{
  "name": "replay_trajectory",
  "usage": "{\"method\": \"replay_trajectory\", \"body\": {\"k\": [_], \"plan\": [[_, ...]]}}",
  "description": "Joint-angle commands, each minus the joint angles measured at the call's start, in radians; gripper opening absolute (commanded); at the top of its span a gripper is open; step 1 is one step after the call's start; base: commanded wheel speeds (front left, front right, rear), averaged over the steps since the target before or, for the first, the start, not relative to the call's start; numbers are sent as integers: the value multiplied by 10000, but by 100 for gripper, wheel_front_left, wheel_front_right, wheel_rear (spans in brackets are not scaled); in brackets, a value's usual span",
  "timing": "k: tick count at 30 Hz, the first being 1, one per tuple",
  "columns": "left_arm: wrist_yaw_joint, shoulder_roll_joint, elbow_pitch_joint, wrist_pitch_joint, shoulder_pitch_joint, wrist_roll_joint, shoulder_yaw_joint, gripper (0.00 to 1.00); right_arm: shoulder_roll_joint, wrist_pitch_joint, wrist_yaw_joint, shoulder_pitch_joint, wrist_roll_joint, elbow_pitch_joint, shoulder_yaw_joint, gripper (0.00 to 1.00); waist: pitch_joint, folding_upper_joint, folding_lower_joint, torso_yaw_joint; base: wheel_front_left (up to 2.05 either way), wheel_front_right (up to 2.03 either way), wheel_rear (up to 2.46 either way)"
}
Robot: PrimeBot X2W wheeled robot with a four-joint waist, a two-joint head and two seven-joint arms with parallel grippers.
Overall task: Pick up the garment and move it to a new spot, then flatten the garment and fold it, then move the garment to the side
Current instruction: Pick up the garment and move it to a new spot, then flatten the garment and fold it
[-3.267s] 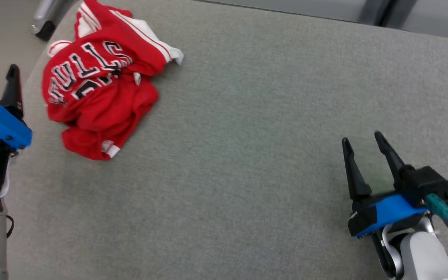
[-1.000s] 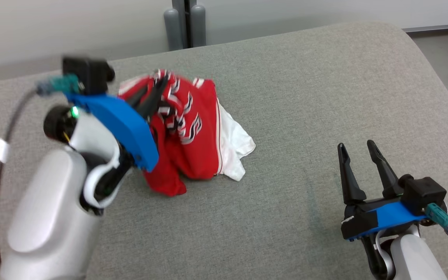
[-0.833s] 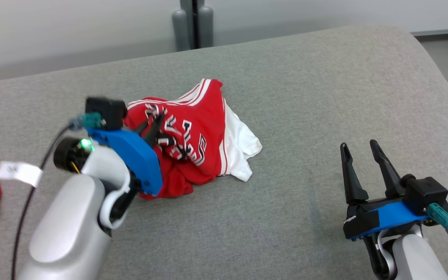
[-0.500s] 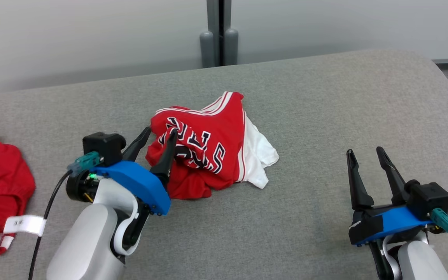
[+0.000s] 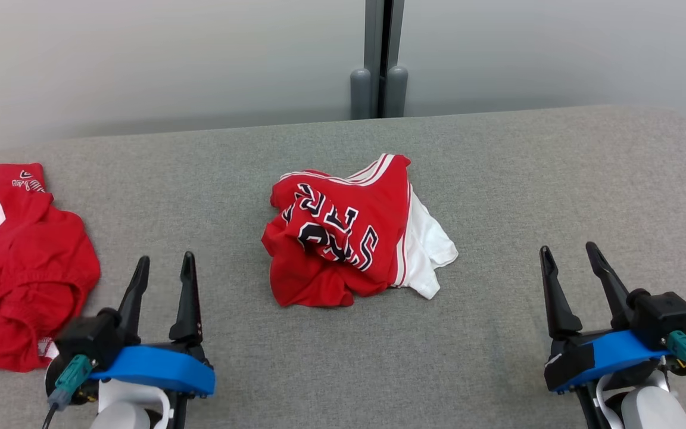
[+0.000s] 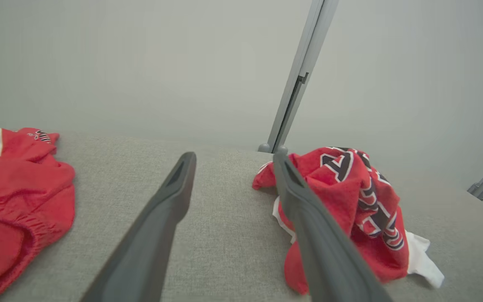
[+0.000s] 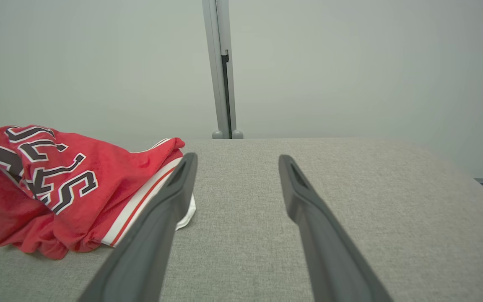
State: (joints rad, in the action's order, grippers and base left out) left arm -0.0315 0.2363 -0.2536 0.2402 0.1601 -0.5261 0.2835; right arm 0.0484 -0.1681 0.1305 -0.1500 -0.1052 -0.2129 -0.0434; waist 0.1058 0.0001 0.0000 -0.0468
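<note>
While both arms wait at the near edge, you can call the first leg of this job done, by my reading. The crumpled red basketball jersey with black-and-white lettering and white trim lies in a heap on the grey fabric-covered table. It sits dead in front of the grey upright post, with nothing touching it.

Your left gripper is on the near side, left of the post's line, jaws spread wide and holding nothing. The jersey is well apart from its fingers. Your right gripper mirrors it to the right of the post, likewise spread and empty.

Far to the left of the post, a second rumpled red garment with a white panel sits at the table's edge; leave it be.

What's left is most of the work. The jersey is bunched, its lettering creased, its white hem poking out to the right of the post. Flattening, folding and the shift to the side are all ahead of you, and none of them shows any start yet.
</note>
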Motion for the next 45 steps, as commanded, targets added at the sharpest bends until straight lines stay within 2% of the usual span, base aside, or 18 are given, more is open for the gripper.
{"method": "replay_trajectory", "body": {"k": [1, 6, 9, 20, 24, 29, 32, 34, 39, 45], "plan": [[-65, -20, 45, 112, -181, 69, -112, 100, 36, 39, 5, 181, 25, 21, -33, 100, -43, -1, 0, 13, 0, 0, 0], [-365, -45, 298, 249, -872, 392, -561, 100, 35, 116, 5, 377, -81, -11, -93, 100, -154, -1, 0, 66, 0, 0, 0], [-399, -66, 532, 254, -1172, 615, -705, 100, 36, 138, 5, 416, -90, -7, -87, 100, -184, -1, 0, 70, 0, 0, 0], [-216, -338, 936, 262, -1610, 1003, -1020, 100, 36, 271, 5, 483, -131, 121, -61, 100, -162, -1, 0, 83, 0, 0, 0], [-233, -347, 980, 263, -1519, 1049, -1056, 100, 35, 395, 5, 143, -324, 87, 236, 100, -46, -1, 0, 52, 0, 0, 0], [-230, -263, 1170, 264, -1285, 1146, -1082, 100, 35, 1510, 5, -835, -178, -219, 689, 100, 281, -1, 0, 136, 0, 0, 0], [-231, -211, 1291, 243, -1107, 1196, -1064, 100, 38, 2593, 5, -1772, -25, -818, 887, 100, 614, -1, 0, 300, 0, 0, 0], [-216, -199, 1361, 211, -1012, 1219, -1023, 100, 36, 2910, 5, -2112, 41, -1075, 887, 100, 770, -1, 0, 400, 0, 0, 0], [-124, -235, 1499, 101, -484, 1334, -808, 100, 41, 4108, 5, -3726, 438, -2897, 714, 100, 1421, -1, 0, 984, 0, 0, 0], [0, -399, 1457, 101, 24, 1427, -519, 100, 36, 4590, 5, -4919, 1194, -4805, 241, 100, 1866, -1, 0, 1571, 0, 0, 0]]}}
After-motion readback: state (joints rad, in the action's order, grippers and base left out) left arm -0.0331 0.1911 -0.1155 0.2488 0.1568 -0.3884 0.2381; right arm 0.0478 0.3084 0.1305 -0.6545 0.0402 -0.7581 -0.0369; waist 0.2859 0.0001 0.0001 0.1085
